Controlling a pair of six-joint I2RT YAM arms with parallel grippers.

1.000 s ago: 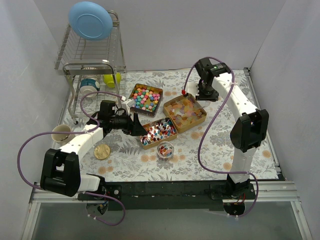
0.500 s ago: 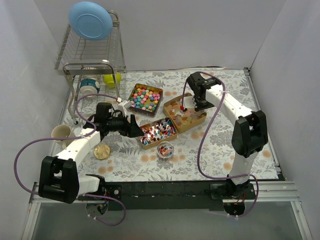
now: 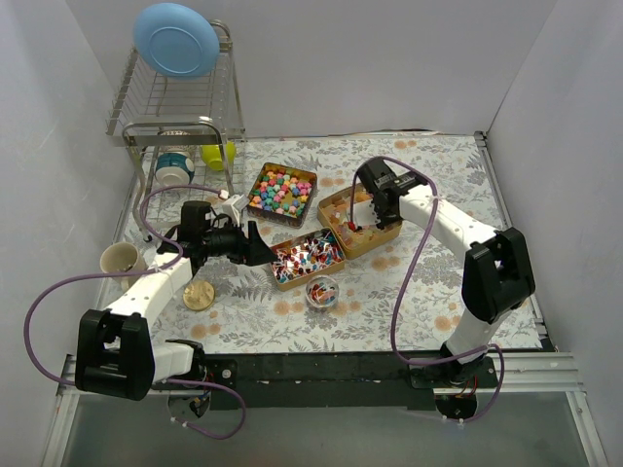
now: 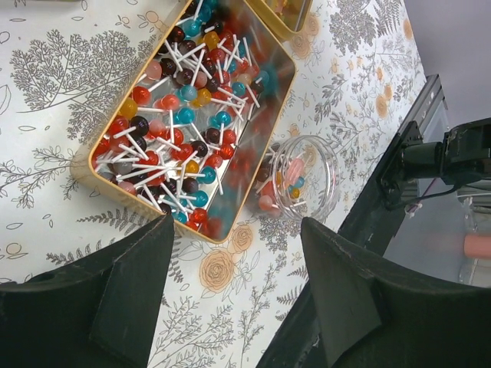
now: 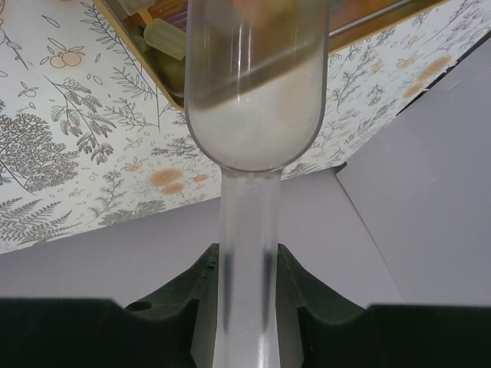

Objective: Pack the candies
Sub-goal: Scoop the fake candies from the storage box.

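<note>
From above, we see the candies (image 3: 308,255) in three gold tins on the flowered table (image 3: 419,292). Coloured lumps (image 3: 282,189) fill the far tin (image 3: 312,197), lollipops (image 3: 311,251) the near tin (image 3: 336,263), and gummies (image 3: 358,218) the right tin (image 3: 378,242). A clear dish (image 3: 322,290) just in front of the near tin holds a few sweets. The left gripper (image 3: 263,245) sits just left of the near tin, and the right gripper (image 3: 362,212) hangs over the right tin.

At the left wrist, we see the left gripper (image 4: 236,226) spread wide and holding nothing. It is above the table (image 4: 69,69) at the corner of the near tin (image 4: 280,92), with the lollipops (image 4: 176,130) ahead and the clear dish (image 4: 303,180) beside that tin.

At the right wrist, we see the right gripper (image 5: 245,264) pinching the handle of a clear scoop (image 5: 257,115). The scoop's bowl reaches over the rim of the right tin (image 5: 376,19), near the gummies (image 5: 165,38).
</note>
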